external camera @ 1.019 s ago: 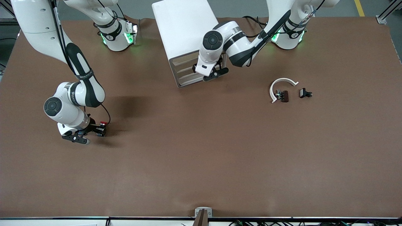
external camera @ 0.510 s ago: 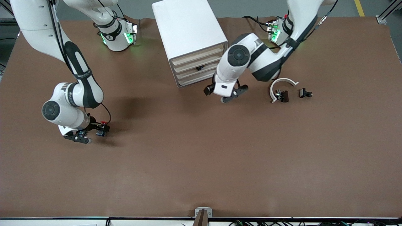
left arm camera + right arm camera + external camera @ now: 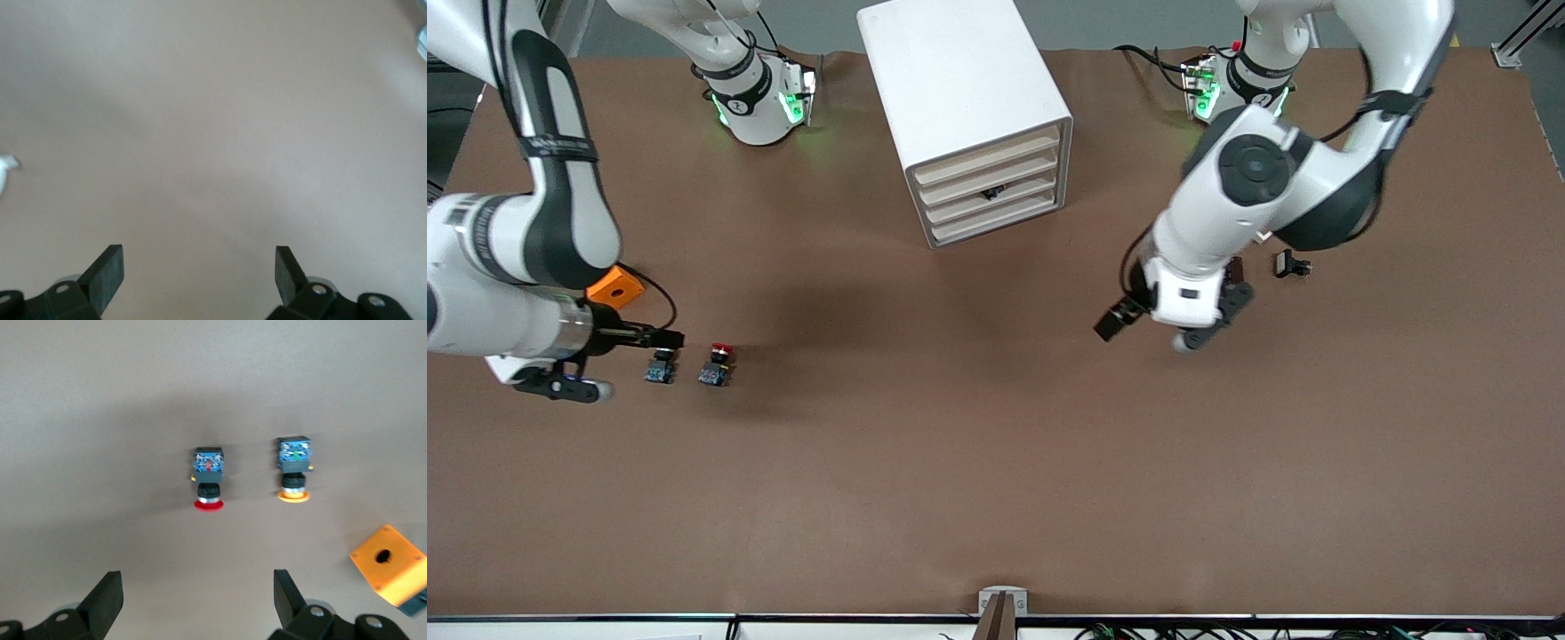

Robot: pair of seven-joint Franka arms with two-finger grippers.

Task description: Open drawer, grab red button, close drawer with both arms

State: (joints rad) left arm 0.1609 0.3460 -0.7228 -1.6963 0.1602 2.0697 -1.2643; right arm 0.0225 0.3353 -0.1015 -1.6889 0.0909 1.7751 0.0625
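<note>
The button [image 3: 718, 362] with the red cap rests free on the brown table toward the right arm's end; the right wrist view also shows this button [image 3: 208, 484]. My right gripper [image 3: 574, 380] hangs open and empty beside it, over the table's right-arm end, with the wide gap of the right gripper [image 3: 198, 600] over bare table. The white cabinet's drawer [image 3: 993, 190] fronts all look pushed in. My left gripper [image 3: 1211, 318] is open and empty above the table toward the left arm's end. The left gripper [image 3: 199, 273] has only bare table under it.
A yellow-capped button [image 3: 661, 365] stands between the red one and my right gripper, also seen as the yellow-capped button [image 3: 294, 471]. An orange cube [image 3: 615, 286] with a hole lies by the right wrist. A small black part [image 3: 1291, 264] lies near the left arm.
My right gripper opened, let go of the red button and drew back toward the right arm's end. The left arm swung away from the cabinet front toward its own end of the table.
</note>
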